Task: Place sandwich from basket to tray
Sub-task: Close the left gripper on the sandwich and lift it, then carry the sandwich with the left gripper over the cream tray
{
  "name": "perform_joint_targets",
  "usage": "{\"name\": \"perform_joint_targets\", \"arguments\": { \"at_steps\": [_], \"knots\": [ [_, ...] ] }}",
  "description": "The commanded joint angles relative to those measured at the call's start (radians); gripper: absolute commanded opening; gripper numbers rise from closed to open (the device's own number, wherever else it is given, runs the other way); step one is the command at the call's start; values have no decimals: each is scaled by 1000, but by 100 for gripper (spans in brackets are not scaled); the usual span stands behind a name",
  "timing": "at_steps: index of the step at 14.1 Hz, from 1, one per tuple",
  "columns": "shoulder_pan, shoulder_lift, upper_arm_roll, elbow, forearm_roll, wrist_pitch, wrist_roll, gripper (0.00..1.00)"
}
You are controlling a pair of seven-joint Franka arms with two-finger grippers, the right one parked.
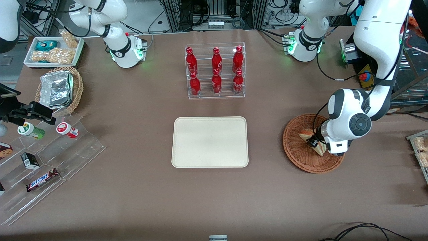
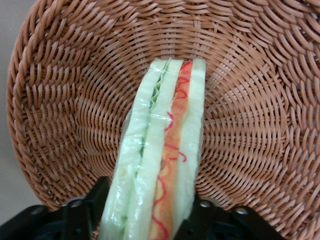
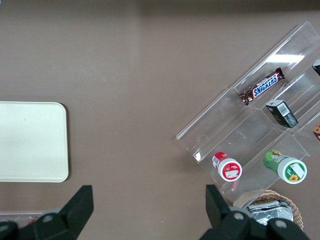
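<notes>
The black fingers stand one on each side of the sandwich, up against its outer bread faces at the wide end, so the gripper appears to be pinching the wedge across its thickness. The sandwich is in clear film, its layers of pale green and orange-red filling running lengthwise between the white slices, and it sits inside the basket with its narrow end pointing up the woven wall.

I judge it light and soft: the bread will give under pressure, and the film looks slick, so a firm squeeze could crush it and a weak one could let it slide out. Holding flat on the two bread faces, as here, seems the sound choice, since gripping across the cut edges would press the filling out.

From the front, the gripper is down in the basket, with the arm's wrist over it. The cream tray lies on the bench, well apart toward the parked arm's end.
</notes>
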Motion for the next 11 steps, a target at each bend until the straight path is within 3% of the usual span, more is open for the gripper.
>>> {"name": "perform_joint_targets", "arguments": {
  "at_steps": [1,7,11],
  "knots": [
    [-2,-14,-2,5,-7,5,-45,8],
    [-43,-52,-10,155,4,-191,51,9],
    [-285,-57,-40,201,1,-241,42,12]
  ]
}}
